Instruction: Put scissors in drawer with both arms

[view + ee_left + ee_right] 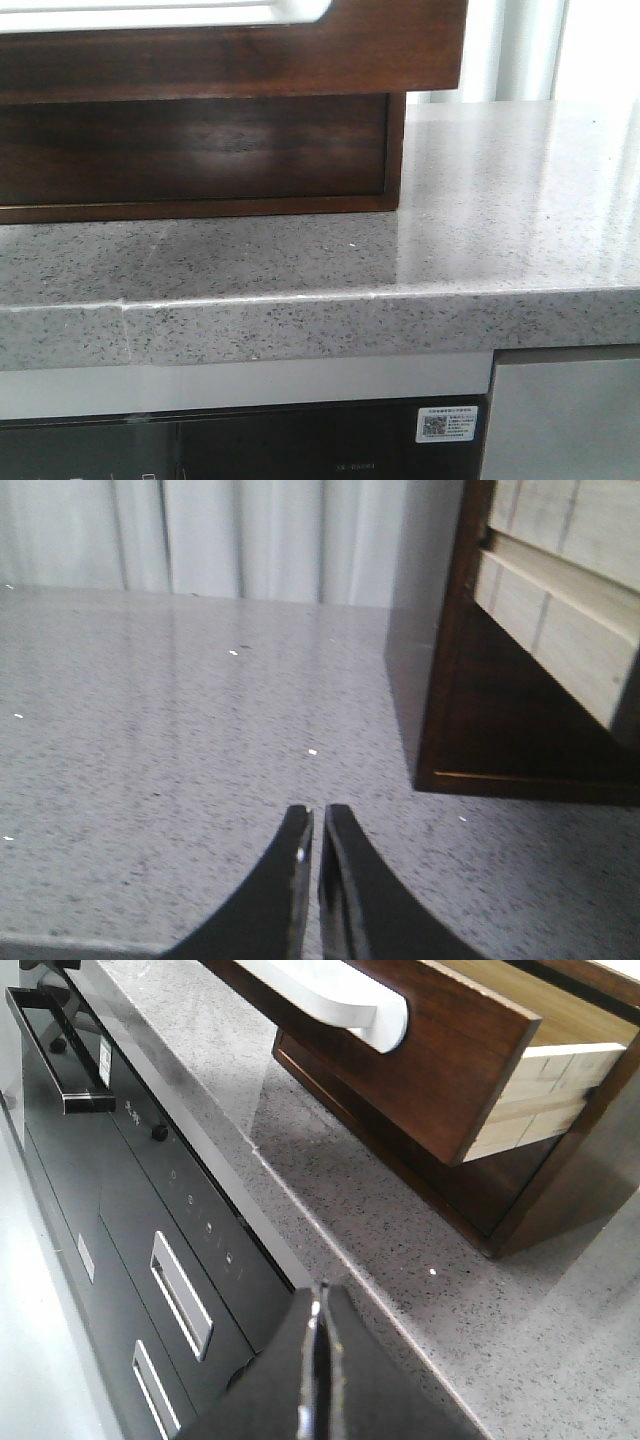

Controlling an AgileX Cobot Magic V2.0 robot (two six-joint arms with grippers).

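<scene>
The drawer [440, 1050] is pulled open. Both pincers [318, 825] [318, 1305] are pinched closed, holding nothing — no scissors show, so find them first.

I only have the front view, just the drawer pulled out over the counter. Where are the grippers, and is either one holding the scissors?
Observer: The left gripper is shut and empty, over the countertop beside the wooden case.
Operator: And the right one?
Observer: The right gripper is shut too, holding nothing, above the countertop's front edge near the open drawer.
Operator: Scissors anywhere?
Observer: No view shows them; only part of the drawer's pale inside is visible.
</scene>
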